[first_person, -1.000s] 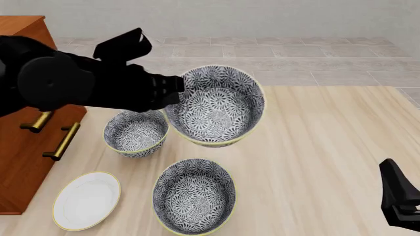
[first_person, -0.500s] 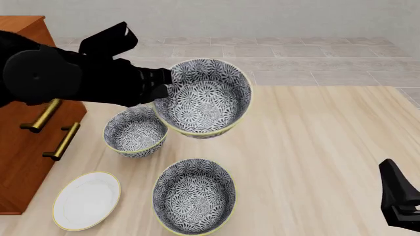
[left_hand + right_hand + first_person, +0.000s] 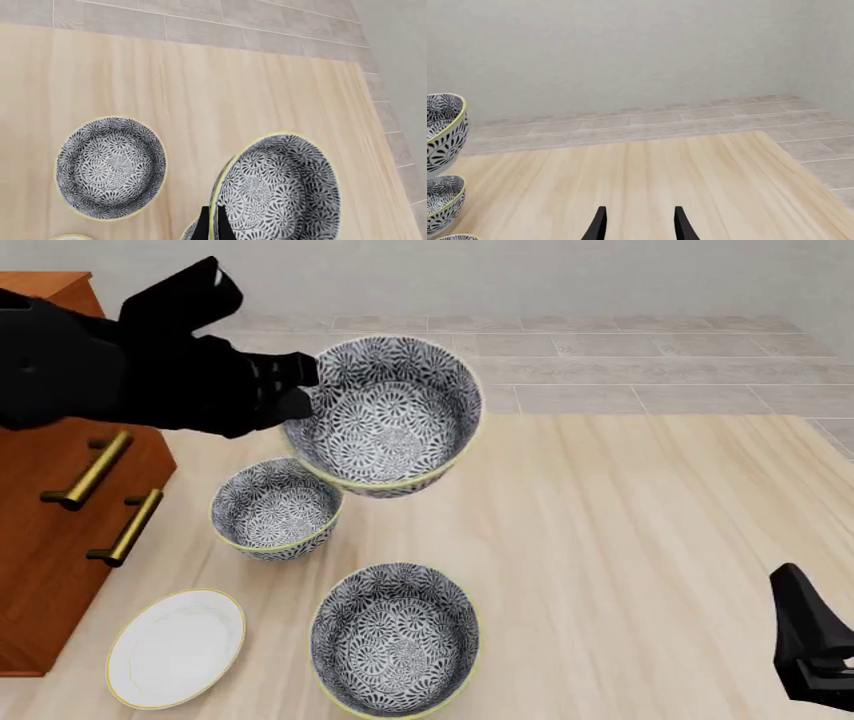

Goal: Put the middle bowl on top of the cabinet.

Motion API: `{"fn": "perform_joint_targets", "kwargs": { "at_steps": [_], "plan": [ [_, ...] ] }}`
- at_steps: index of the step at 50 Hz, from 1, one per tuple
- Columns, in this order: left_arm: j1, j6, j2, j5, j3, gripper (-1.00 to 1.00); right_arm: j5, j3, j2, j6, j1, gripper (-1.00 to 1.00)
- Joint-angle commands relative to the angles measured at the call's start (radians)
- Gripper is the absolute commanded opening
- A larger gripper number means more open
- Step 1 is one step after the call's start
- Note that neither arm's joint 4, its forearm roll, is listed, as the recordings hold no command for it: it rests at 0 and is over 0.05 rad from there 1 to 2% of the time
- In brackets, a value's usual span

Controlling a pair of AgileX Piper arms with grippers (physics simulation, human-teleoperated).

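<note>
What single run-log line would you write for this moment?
phase: carry | left gripper: shut on middle bowl, lifted, tilted | cabinet: top bare where visible | right gripper: open, idle

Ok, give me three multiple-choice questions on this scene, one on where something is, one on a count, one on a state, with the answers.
1. Where does the white plate lie?
A. on the cabinet
B. on the table in front of the cabinet
C. inside a bowl

2. How many patterned bowls show in the front view?
A. two
B. three
C. four

3. What is the left hand doing?
A. gripping the lifted bowl's rim
B. hanging open over the plate
C. pulling a drawer handle

Answers: 1 B, it rests on the tabletop by the cabinet. 2 B, two on the table and the middle bowl raised. 3 A, its fingers pinch the rim.
</note>
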Motion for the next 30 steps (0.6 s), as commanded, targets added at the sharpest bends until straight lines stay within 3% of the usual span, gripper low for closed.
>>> {"fn": "perform_joint_targets", "kwargs": {
  "at_steps": [1, 18, 30],
  "plan": [
    [0.037, 0.014, -0.019, 0.022, -0.01, -1.0, -0.001, 0.0, 0.0, -0.001, -0.001, 1.0],
    [0.18, 0.033, -0.039, 0.078, 0.013, -1.0, 0.002, -0.002, 0.0, -0.002, 0.003, 1.0],
    [0.184, 0.017, -0.051, 0.106, 0.003, -1.0, -0.001, 0.0, 0.0, -0.004, 0.003, 1.0]
  ]
}}
